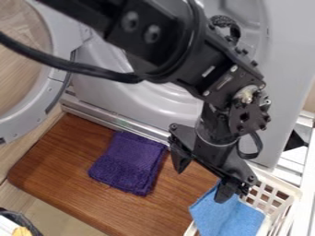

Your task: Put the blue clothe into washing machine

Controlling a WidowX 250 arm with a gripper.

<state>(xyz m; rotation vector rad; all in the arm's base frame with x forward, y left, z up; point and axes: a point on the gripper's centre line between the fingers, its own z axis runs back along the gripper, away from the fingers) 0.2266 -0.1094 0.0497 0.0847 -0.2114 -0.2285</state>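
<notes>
"Blue cloth point(226, 215) first: where was it?"

"Outside the washing machine point(289, 50), in the white basket point(280, 181) at your lower right, with part of it draped over the rim."

"And the gripper point(201, 186)?"

"You had it open and empty, its two fingers spread wide. One hung over the cloth's upper corner; whether it touched the fabric, you could not tell from that angle."

"So what was done?"

"Little, by my reading. The machine's door point(26, 120) stood open, so your way in was ready, but you had no grip on the cloth."

"What was left?"

"Nearly all of it: you had to close on the cloth, lift it clear of the basket, carry it to the drum and let go inside. The purple cloth point(129, 162) on the wooden board point(67, 170) was no part of your job."
</notes>
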